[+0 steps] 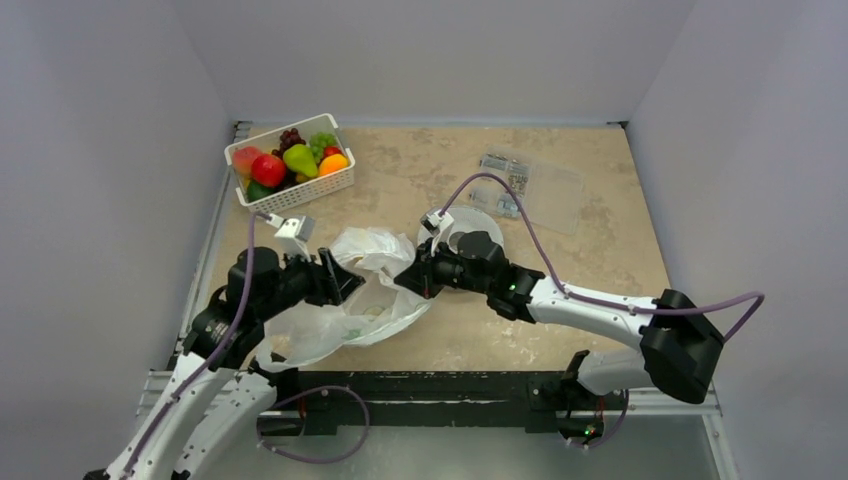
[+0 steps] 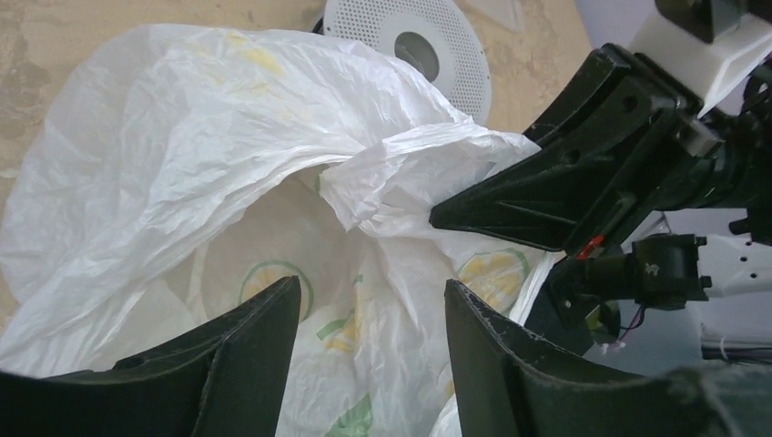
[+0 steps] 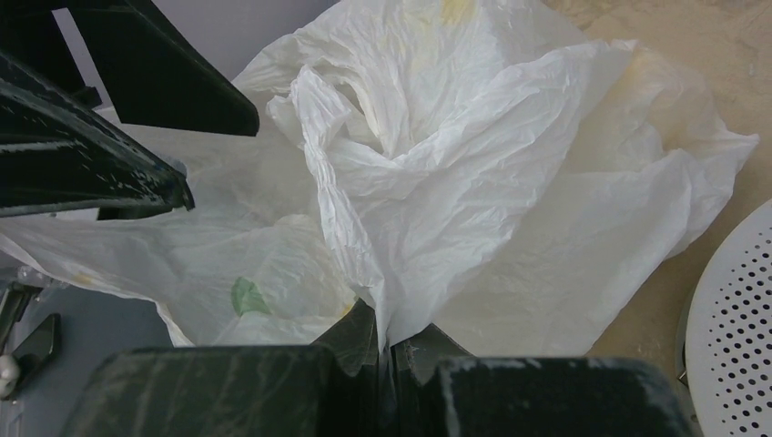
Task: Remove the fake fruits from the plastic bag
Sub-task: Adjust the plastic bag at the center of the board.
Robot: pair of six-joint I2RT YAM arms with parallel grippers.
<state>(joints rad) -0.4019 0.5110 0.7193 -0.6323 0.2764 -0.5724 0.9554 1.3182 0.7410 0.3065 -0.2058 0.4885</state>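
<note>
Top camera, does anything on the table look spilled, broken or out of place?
Nothing looks spilled or broken. The bag lies crumpled, its rim pinched in the right tool. The stray items are a white perforated disc, partly hidden under the right arm beside the bag, and a clear plastic case.

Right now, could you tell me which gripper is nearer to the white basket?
Left. The left gripper is on the basket's near side; the right gripper, pinching the bag, is farther right.

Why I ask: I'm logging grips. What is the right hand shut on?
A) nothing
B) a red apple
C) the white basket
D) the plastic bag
D: its wrist view shows the right hand shut on a fold of the plastic bag.
</note>
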